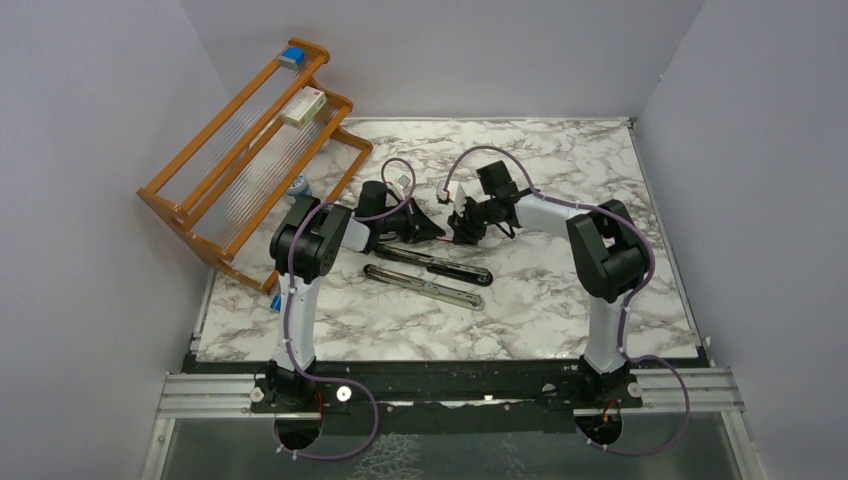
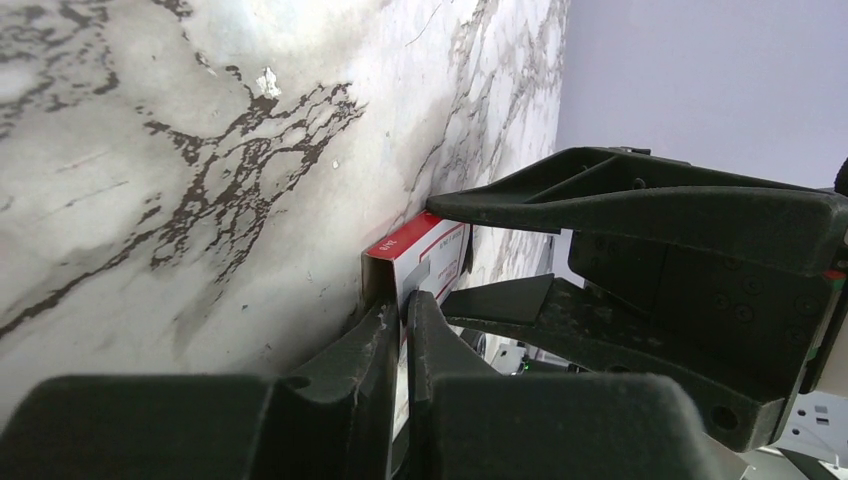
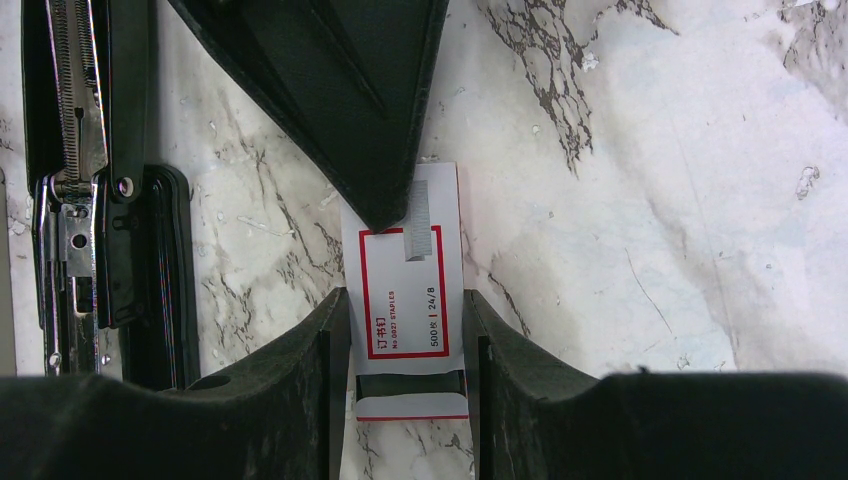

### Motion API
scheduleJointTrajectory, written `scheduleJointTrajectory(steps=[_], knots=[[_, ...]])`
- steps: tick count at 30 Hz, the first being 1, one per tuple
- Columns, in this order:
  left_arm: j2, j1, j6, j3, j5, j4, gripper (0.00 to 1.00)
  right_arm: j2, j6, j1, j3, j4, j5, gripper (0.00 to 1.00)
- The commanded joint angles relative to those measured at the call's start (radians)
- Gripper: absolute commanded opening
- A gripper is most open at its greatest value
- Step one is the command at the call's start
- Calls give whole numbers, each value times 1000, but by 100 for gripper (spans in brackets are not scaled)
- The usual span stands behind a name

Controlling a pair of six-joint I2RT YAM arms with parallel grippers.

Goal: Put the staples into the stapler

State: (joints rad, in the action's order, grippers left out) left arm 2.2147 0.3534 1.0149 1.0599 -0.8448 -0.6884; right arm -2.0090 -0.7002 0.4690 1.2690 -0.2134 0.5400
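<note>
Between the jaws of my right gripper [image 3: 405, 300] the packet [image 3: 410, 325] sits clamped. My left gripper [image 2: 402, 310], nearly shut, meets the staples [image 3: 418, 228] at twelve o'clock, grip uncertain. Next I'd draw them out toward the stapler [image 3: 85, 170] at nine.

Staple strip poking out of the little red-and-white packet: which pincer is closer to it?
Left. The left pincer has its tip right beside the staple strip at the packet's far end; the right pincer clamps the packet's sides, further back.

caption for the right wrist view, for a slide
Right gripper clamps the staple packet, left gripper at its grey staple strip, open stapler alongside.
</note>
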Motion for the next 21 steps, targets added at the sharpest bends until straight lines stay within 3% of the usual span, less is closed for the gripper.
scheduleJointTrajectory(steps=[1, 4, 13, 21], knots=[[31, 6, -7, 6, -13, -9, 6, -96, -41, 20, -46, -115, -90, 40], [31, 6, -6, 5, -13, -12, 0, -77, -38, 20, -49, -107, -81, 42], [23, -3, -9, -3, 3, -15, 0, 31, 9, 19, -63, -49, -40, 57], [11, -5, -15, -11, 18, -15, 0, 184, 160, 16, -159, 171, -90, 60]])
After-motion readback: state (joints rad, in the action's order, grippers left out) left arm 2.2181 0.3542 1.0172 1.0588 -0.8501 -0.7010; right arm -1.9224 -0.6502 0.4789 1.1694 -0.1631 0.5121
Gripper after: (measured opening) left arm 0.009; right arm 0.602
